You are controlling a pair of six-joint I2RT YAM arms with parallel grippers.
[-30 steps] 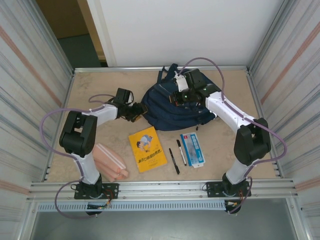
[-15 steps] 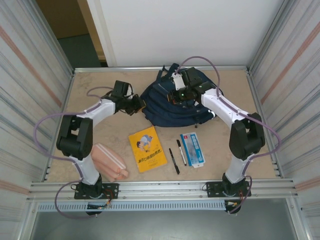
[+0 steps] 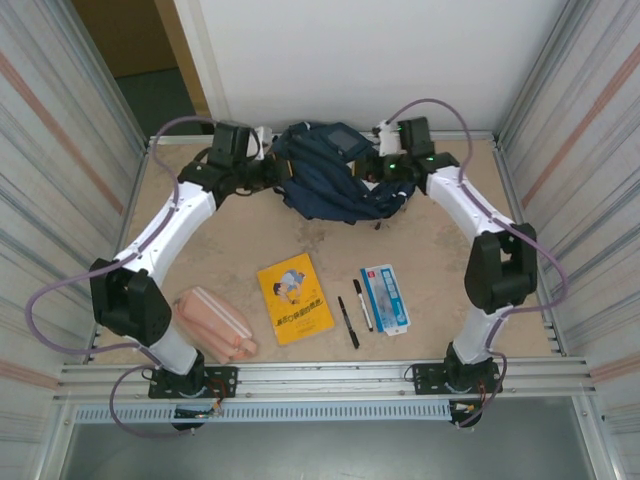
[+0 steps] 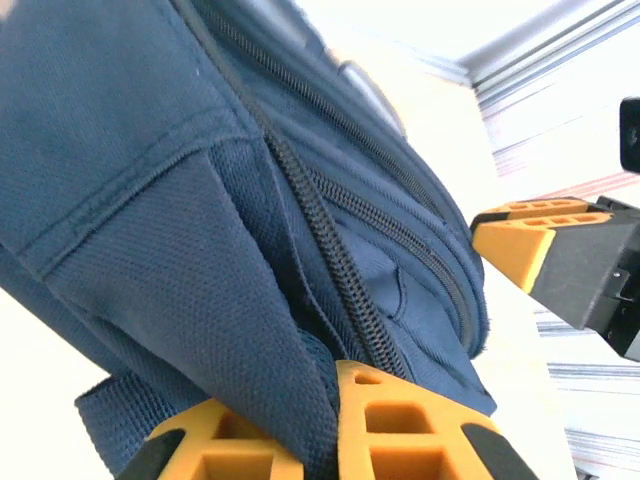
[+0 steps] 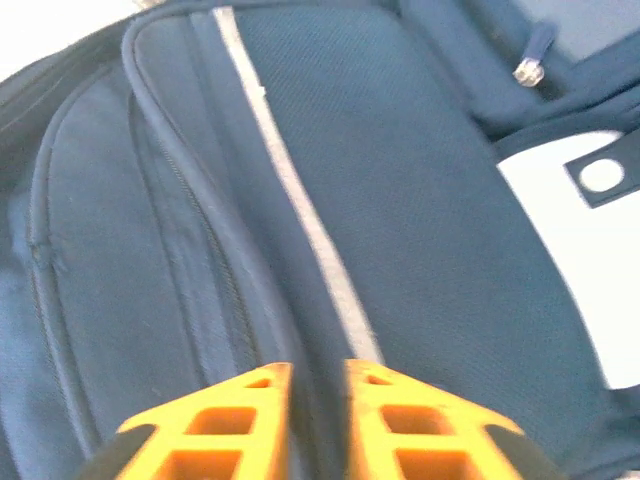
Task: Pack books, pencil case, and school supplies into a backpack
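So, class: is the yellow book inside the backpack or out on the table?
Out. The book lies flat on the table, well apart from the backpack.

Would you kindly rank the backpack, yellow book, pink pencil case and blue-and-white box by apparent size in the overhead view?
1. backpack
2. yellow book and pink pencil case: they look about alike, so I leave them unranked
3. blue-and-white box

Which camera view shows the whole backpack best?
The top external view: the backpack shows whole at the table's far side. The left wrist view gives a close piece with a zipper; the right wrist view, its front panel with a pale stripe.
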